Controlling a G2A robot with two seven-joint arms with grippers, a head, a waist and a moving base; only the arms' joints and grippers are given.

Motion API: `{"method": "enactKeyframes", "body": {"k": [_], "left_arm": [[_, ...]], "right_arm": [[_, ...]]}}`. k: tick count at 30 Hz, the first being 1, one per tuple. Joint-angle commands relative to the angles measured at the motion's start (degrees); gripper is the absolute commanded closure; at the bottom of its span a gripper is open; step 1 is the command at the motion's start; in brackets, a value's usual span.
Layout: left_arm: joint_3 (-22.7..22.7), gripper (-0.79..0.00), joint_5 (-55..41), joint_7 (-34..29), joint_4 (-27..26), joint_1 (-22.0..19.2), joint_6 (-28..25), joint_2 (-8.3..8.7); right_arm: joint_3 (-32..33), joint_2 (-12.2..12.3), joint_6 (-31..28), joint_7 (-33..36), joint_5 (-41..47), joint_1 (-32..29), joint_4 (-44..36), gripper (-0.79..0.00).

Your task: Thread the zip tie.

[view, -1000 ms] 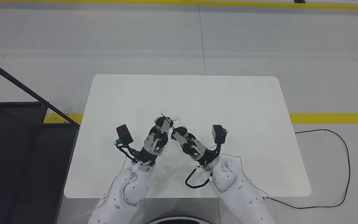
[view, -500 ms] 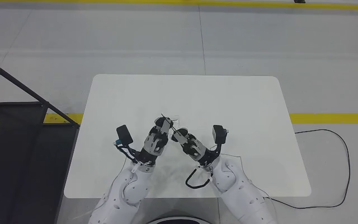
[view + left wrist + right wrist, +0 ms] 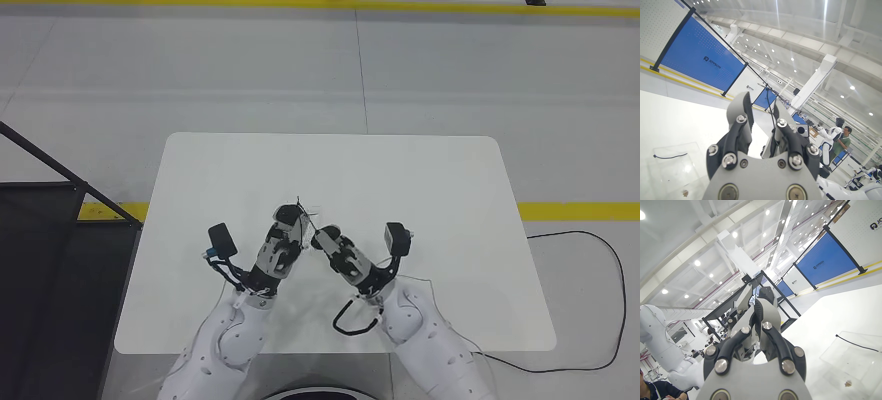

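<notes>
1. The smooth white counter [image 3: 420, 180] had rounded corners. Both grippers stood above its near-middle part, a little left of centre. A wide stretch of white top lay between them and the far edge, and between them and the right edge. The near edge lay close beneath the forearms.
2. The left gripper [image 3: 761, 101] had its fingers spread wide and gripped nothing. The fingers were grey metal blades with ribbed black pads, hinged on black links with bright screws.
3. The thin black plastic zip tie [image 3: 769, 102] was up in the air above the counter. It rose as a slender, slightly curved strand inside the left gripper's gap, just beside one finger. Whether it touched that finger could not be told.
4. The right gripper [image 3: 756, 292], just beside the left one, had its fingers drawn narrow on the tie's lower part.
5. A clear, flat plastic tray [image 3: 848, 357] lay on the counter. In it a second black zip tie [image 3: 855, 343] lay nearly straight, with a small square head at one end. A small brown scrap [image 3: 848, 382] sat near the tray.
6. A black metal-framed dark panel [image 3: 40, 250] stood near the counter's left edge. A yellow floor stripe [image 3: 580, 211] ran to the right, on the grey floor.
</notes>
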Motion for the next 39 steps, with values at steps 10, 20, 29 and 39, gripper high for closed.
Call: {"method": "enactKeyframes", "body": {"k": [10,20,29,39], "left_arm": [[-4.9,-0.785,-11.4,-7.4,-1.6,2.1,-6.6,1.07],[-13.0,-0.785,-40.1,-38.9,-7.7,3.8,-6.6,4.07],[-19.2,-0.785,-55.0,-66.5,-6.8,1.0,-1.3,6.79],[-19.2,-0.785,-55.0,-66.5,-6.8,1.0,-1.3,6.79]], "right_arm": [[0.1,2.2,0.0,7.7,12.4,0.2,-2.2,0.000],[1.4,7.2,0.0,37.9,37.3,-0.3,-6.5,0.000],[2.5,10.3,1.7,61.2,57.2,-0.1,-6.1,0.000],[2.5,10.3,1.7,61.2,57.2,-0.1,-6.1,0.000]]}}
